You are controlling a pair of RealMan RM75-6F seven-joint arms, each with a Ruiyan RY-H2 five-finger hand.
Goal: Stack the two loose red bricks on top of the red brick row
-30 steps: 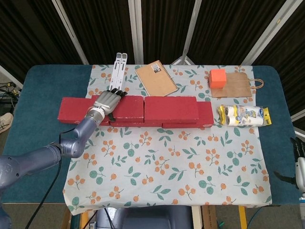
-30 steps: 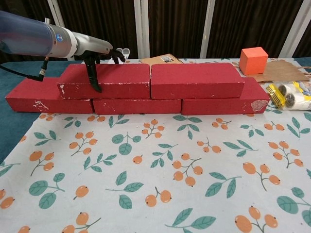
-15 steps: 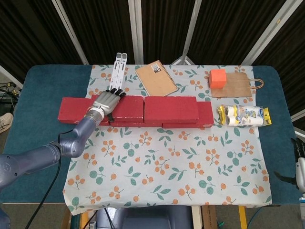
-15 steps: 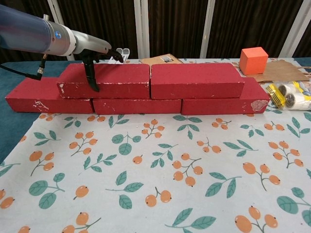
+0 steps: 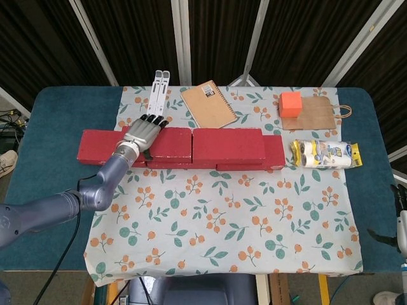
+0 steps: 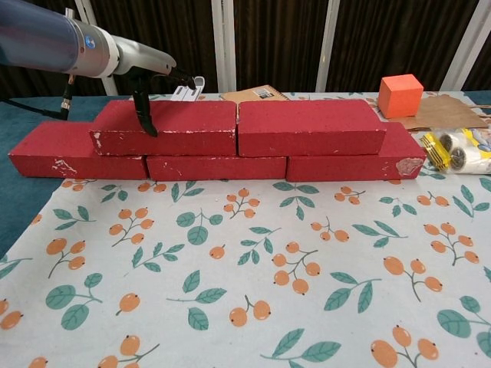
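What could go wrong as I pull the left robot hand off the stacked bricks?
1. The left robot hand hangs low over the upper-left brick, one finger hanging in front of its face; dragging sideways could shift that brick off the bottom row.
2. The upper-right brick abuts it, so a nudge could push both.
3. The white stand lies just behind the hand; retreating backward could hit it.

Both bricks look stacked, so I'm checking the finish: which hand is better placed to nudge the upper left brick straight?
Left. The left hand hovers over the upper left brick; the right hand is far off to the right.
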